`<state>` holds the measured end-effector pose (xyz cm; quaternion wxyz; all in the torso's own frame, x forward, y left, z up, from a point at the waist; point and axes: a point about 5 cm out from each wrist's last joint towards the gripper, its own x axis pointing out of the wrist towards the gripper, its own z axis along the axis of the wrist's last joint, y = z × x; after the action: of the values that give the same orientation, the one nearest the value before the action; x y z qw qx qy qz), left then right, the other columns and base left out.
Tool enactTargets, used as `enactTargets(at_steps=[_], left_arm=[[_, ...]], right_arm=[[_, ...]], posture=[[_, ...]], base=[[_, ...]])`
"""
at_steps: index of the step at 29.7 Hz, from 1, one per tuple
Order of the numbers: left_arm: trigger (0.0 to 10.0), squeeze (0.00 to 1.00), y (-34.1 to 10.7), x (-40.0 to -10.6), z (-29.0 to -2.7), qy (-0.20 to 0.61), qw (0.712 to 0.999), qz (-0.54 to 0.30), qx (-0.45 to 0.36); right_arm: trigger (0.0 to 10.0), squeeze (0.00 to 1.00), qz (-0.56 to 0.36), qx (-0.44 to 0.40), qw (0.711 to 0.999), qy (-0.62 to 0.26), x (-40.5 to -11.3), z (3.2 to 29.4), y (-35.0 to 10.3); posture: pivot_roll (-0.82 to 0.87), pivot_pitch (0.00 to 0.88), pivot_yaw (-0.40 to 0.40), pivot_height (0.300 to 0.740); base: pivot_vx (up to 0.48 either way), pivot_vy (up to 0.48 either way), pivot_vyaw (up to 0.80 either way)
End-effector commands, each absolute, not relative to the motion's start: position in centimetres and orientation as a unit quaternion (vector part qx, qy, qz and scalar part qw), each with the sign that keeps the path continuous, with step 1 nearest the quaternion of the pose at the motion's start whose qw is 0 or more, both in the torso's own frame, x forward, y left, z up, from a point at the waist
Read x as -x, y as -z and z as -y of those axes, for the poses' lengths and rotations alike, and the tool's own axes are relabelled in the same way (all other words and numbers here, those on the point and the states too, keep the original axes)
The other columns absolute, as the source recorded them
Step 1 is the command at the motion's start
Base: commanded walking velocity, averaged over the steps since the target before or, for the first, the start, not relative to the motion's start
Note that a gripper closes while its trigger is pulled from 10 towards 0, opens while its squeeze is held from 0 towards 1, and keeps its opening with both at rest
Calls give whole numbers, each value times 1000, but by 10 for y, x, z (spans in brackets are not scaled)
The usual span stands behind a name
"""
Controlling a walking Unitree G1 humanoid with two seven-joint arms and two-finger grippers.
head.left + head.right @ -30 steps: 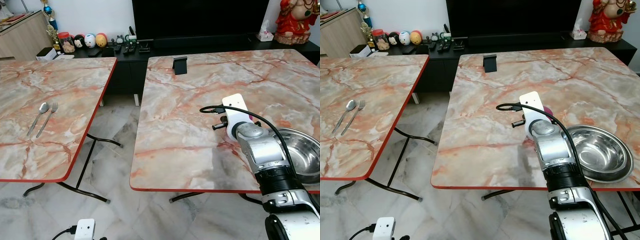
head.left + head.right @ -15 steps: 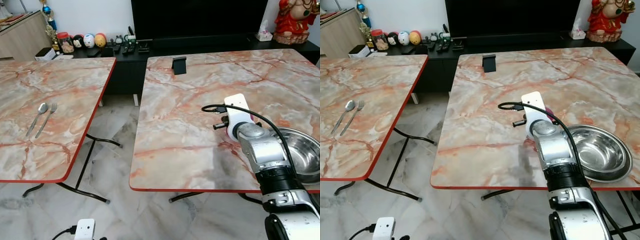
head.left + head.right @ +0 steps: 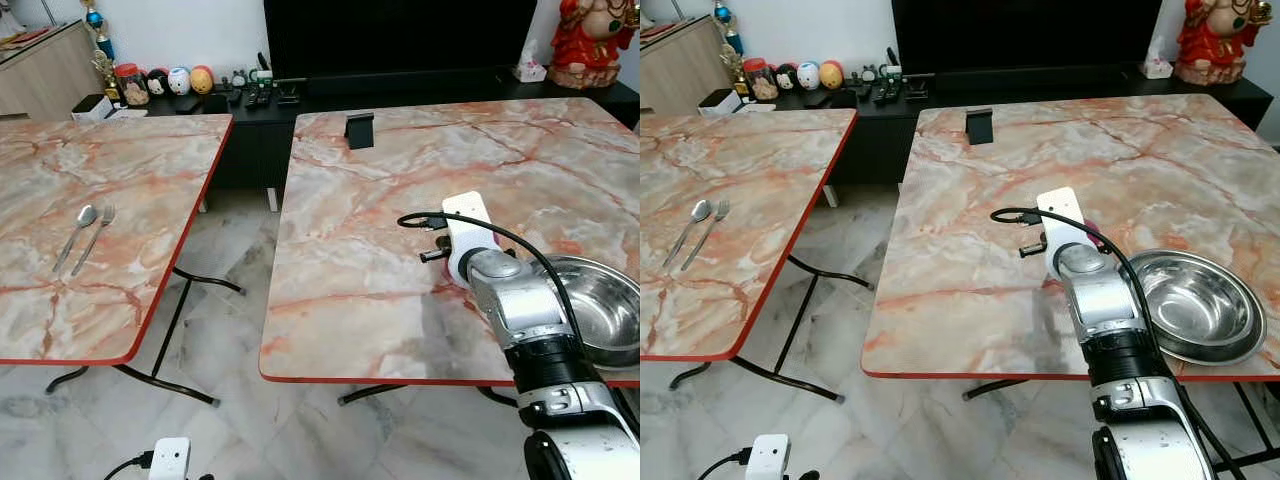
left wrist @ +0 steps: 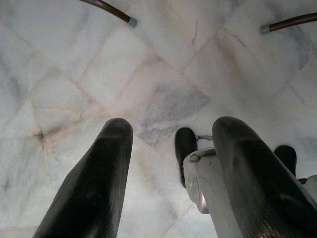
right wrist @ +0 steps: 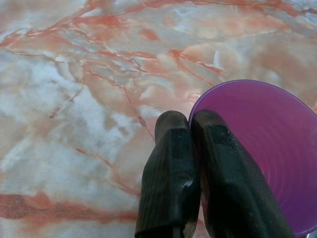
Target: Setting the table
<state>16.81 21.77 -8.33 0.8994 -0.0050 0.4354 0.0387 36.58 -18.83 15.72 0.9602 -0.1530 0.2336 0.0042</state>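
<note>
My right gripper is shut on the rim of a purple cup, one finger inside it and one outside. The cup is just above or on the right marble table, close to that table's middle. The silver right arm hides the cup from the head camera. A steel bowl sits on the same table just to the right of the arm. A spoon and a fork lie side by side on the left marble table. My left gripper hangs open over the floor.
A gap of marble floor with folding table legs separates the two tables. A small black stand sits at the far edge of the right table. A dark TV console with small ornaments runs along the back wall.
The right wrist has shifted slightly to the left over the table, still gripping the cup. Nothing else has moved.
</note>
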Motion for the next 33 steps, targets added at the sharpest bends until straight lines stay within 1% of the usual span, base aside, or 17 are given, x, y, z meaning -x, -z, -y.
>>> enactTargets(at_steps=[1,5,6,7,8,9,11,12,13,14,33], left_arm=[[10000,0,85,-164,-221,-47,894,-445,7],[10000,0,85,-164,-221,-47,894,-445,7],[10000,0,85,-164,-221,-47,894,-445,7],[10000,0,85,-164,-221,-47,894,-445,7],[10000,0,85,-164,-221,-47,894,-445,7],[10000,0,85,-164,-221,-46,894,-445,6],[10000,0,85,-164,-222,-47,894,-445,5],[10000,0,85,-164,-222,-47,894,-445,5],[10000,0,85,-164,-222,-47,894,-445,4],[10000,0,85,-164,-222,-47,894,-445,4],[10000,0,85,-164,-222,-47,894,-445,5]], right_arm=[[10000,0,-231,147,962,-5,-365,186,-158],[10000,0,-231,146,962,-5,-365,186,-158],[10000,20,-231,145,962,-5,-365,185,-158],[10000,184,-230,145,962,-5,-365,185,-158],[10000,184,-230,145,962,-5,-365,185,-158],[10000,1000,-229,145,962,-6,-366,184,-158],[10000,1000,-228,145,963,-6,-366,184,-159],[10000,863,-227,146,963,-4,-366,184,-159],[10000,220,-226,146,963,-4,-366,184,-159],[10000,0,-226,146,963,-3,-366,184,-159],[10000,0,-195,147,970,9,-370,182,-168]], posture=[[-161,0,80,740],[-161,0,80,740],[-161,0,80,740],[-161,0,80,740],[-161,0,80,740],[-158,0,81,740],[-158,0,81,740],[-156,0,81,740],[-156,0,81,740],[-156,0,82,740],[-155,0,82,740]], base=[[0,0,0],[0,0,0],[0,0,0],[0,0,0],[0,0,0],[0,0,0],[0,0,0],[0,0,0],[0,0,0],[0,0,0],[0,0,0]])
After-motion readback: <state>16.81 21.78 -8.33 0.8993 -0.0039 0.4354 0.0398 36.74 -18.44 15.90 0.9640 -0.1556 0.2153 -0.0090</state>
